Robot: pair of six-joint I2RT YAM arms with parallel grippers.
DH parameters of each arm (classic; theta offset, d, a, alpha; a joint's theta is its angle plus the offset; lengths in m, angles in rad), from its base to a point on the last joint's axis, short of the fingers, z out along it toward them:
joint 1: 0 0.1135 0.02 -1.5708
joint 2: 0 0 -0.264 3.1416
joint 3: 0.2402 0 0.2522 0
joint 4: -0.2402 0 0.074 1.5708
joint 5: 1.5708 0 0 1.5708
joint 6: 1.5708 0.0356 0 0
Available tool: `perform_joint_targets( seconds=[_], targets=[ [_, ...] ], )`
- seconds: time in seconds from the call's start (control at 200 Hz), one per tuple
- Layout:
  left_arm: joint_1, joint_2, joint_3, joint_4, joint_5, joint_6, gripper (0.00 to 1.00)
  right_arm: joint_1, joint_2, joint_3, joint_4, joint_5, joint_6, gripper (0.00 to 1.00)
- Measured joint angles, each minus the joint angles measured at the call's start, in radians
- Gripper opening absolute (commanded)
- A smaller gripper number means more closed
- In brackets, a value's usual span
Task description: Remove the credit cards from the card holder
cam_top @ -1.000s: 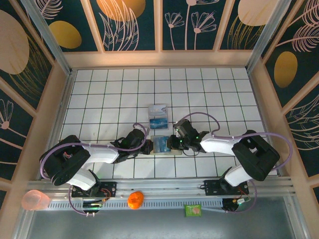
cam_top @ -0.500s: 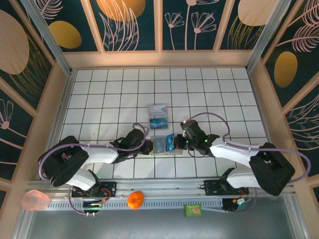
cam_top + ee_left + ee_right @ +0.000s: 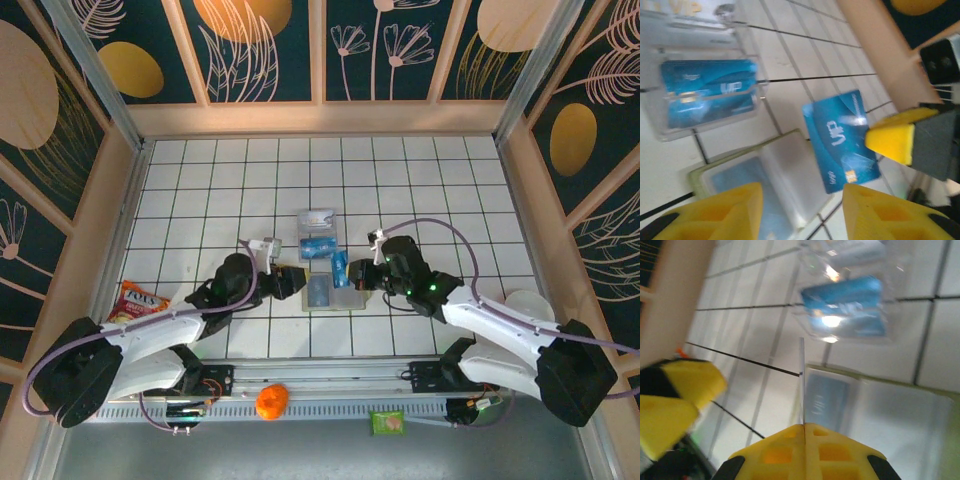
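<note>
The card holder lies open on the tiles, its yellow-green rim round two pale panels. A bluish card shows through its left panel. My right gripper is shut on a blue credit card, held just above the holder's far edge. That card is face-on in the left wrist view and edge-on in the right wrist view, pinched at my right gripper. My left gripper stands open with nothing between its fingers, just left of the holder and by its far edge.
A clear tray holding a whitish card and blue cards sits just beyond the holder. A snack packet lies at the left, an orange and a green packet on the front rail. Wooden walls border the tiles.
The right gripper has pulled the blue card out of the holder and lifted it up and back. The left gripper has opened, let go of the holder and risen.
</note>
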Motion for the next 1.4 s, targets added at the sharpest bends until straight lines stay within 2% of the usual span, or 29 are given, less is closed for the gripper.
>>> perform_joint_targets(
  seconds=[0.125, 0.385, 0.53, 0.61, 0.831, 0.961, 1.051, 1.136, 1.216, 1.401],
  targets=[
    [0.002, -0.001, -0.052, 0.141, 0.062, -0.043, 0.51, 0.0, -0.01, -0.001, 0.127, -0.064, 0.005, 0.0],
    [0.002, -0.027, -0.098, 0.357, 0.116, -0.111, 0.5, 0.0, -0.012, -0.035, 0.347, -0.18, 0.054, 0.0],
    [0.005, -0.045, -0.103, 0.419, 0.133, -0.137, 0.36, 0.006, -0.012, -0.047, 0.43, -0.228, 0.079, 0.0],
    [0.006, -0.046, -0.103, 0.43, 0.137, -0.14, 0.31, 0.016, -0.012, -0.05, 0.467, -0.243, 0.086, 0.0],
    [0.007, -0.057, -0.103, 0.447, 0.14, -0.158, 0.14, 0.032, 0.016, -0.05, 0.496, -0.248, 0.087, 0.0],
    [0.01, -0.079, -0.103, 0.414, 0.138, -0.148, 0.0, 0.036, 0.042, -0.05, 0.494, -0.24, 0.087, 0.0],
    [0.011, -0.093, -0.093, 0.353, 0.135, -0.127, 0.0, 0.039, 0.055, -0.05, 0.486, -0.23, 0.086, 0.0],
    [0.013, -0.094, -0.056, 0.255, 0.132, -0.092, 0.0, 0.039, 0.055, -0.05, 0.446, -0.2, 0.08, 0.11],
    [0.011, -0.091, 0.006, 0.127, 0.134, -0.041, 0.0, 0.038, 0.035, -0.05, 0.38, -0.161, 0.064, 0.14],
    [0.01, -0.047, 0.185, -0.092, 0.135, 0.097, 0.0, -0.023, -0.152, -0.074, 0.165, -0.09, 0.023, 0.16]
  ],
)
